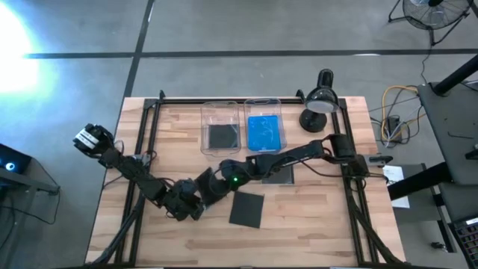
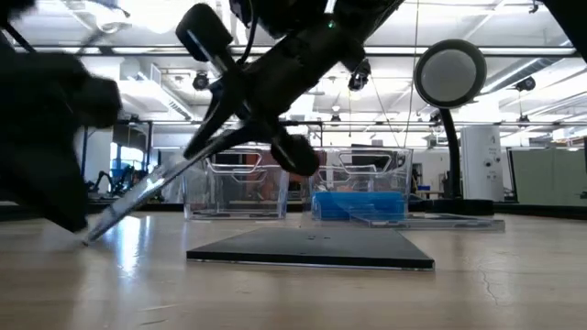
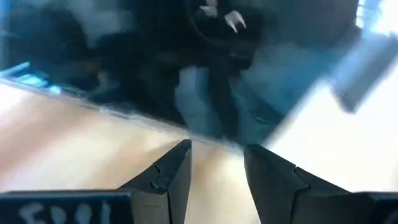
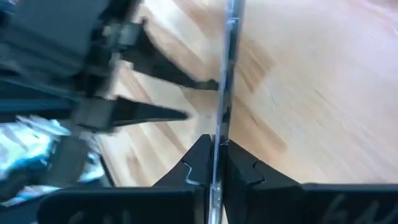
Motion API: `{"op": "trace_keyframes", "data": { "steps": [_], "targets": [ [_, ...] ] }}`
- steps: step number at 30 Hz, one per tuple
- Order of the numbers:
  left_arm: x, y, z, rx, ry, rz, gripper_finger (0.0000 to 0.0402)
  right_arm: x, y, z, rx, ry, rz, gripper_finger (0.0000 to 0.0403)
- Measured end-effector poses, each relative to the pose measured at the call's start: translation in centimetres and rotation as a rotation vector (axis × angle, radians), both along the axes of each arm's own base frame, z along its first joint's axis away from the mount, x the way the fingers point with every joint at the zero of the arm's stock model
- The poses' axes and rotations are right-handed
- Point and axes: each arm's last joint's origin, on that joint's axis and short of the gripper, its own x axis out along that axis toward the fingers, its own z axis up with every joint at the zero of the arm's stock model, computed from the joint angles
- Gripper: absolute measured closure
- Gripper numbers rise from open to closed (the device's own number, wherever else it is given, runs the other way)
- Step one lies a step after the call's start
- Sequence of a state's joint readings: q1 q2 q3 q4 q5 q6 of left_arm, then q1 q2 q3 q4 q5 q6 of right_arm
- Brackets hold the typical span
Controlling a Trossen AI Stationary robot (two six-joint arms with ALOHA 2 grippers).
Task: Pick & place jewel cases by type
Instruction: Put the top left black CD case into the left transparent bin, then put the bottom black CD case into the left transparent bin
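My right gripper (image 1: 212,182) is shut on a dark jewel case (image 2: 156,188) that stands tilted left of the table's middle. My left gripper (image 3: 217,155) is open, close to the case's low end and facing its glossy face (image 3: 205,93). In the right wrist view the left gripper's fingers (image 4: 168,114) point at the case; I cannot tell whether they touch it. Another dark case (image 1: 246,209) lies flat on the table nearby. A dark case (image 1: 222,136) lies in the left clear bin (image 1: 222,108). A blue case (image 1: 264,132) lies in the right bin (image 1: 263,103). My right gripper pinches the dark case's raised edge (image 4: 217,146) between its two fingers, which come slanting down from the table's right. The case is seen edge-on between them. It leans steeply, with its lower edge (image 2: 89,238) on the table.
A grey flat case (image 1: 280,174) lies under the right arm, near the bins. A black desk lamp (image 1: 320,101) stands at the far right corner. Black frame rails run along the table's left and right sides. There is bare wood along the near edge.
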State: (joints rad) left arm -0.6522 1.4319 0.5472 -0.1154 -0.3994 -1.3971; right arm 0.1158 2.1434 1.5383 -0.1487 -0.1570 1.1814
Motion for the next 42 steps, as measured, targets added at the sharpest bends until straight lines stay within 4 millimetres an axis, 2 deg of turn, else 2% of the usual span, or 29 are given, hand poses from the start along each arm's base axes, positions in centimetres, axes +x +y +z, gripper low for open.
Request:
{"op": "trace_keyframes", "data": {
  "steps": [2,5,9,13,15,17,22,25,28,33,36,42],
  "targets": [
    [-0.4,-0.9,1.2,-0.025,-0.013,-0.024,0.0273,-0.5,0.1,0.6,-0.019,0.027,0.020,0.0389],
    [-1.3,-2.5,3.2,-0.048,-0.047,-0.064,0.0273,-1.2,0.1,2.7,-0.043,0.003,0.016,0.0390],
    [-3.0,-4.5,5.4,-0.041,-0.121,-0.040,0.0273,-2.5,-0.5,7.7,-0.111,-0.119,-0.111,0.0390],
    [-4.1,-5.5,6.3,-0.013,-0.239,0.047,0.0273,-4.6,-2.7,13.2,-0.227,-0.260,-0.345,0.0390],
    [-4.2,-5.4,6.4,-0.012,-0.295,0.112,0.0273,-5.1,-5.0,14.4,-0.259,-0.282,-0.428,0.0390],
    [-4.2,-5.2,6.3,-0.015,-0.324,0.163,0.0273,-5.0,-8.0,14.1,-0.244,-0.264,-0.451,0.0390],
    [-3.9,-5.0,6.4,-0.004,-0.349,0.194,0.0273,-3.7,-14.5,8.8,-0.160,-0.098,-0.463,0.0390],
    [-3.9,-5.0,6.4,-0.006,-0.350,0.194,0.0273,-2.7,-16.4,5.2,0.006,-0.036,-0.426,0.0389],
    [-3.9,-5.0,6.5,-0.006,-0.350,0.194,0.0273,-1.8,-16.9,2.7,0.091,-0.017,-0.373,0.0379],
    [-3.9,-5.1,6.6,-0.015,-0.355,0.195,0.0273,-1.5,-17.8,3.7,0.058,-0.038,-0.304,0.0348],
    [-3.9,-5.1,6.6,0.000,-0.354,0.183,0.0273,-2.1,-18.4,5.2,0.015,-0.026,-0.279,0.0328],
    [-3.9,-5.0,6.5,0.025,-0.349,0.166,0.0273,-2.6,-18.1,8.7,-0.094,0.014,-0.238,0.0287]
  ]
}}
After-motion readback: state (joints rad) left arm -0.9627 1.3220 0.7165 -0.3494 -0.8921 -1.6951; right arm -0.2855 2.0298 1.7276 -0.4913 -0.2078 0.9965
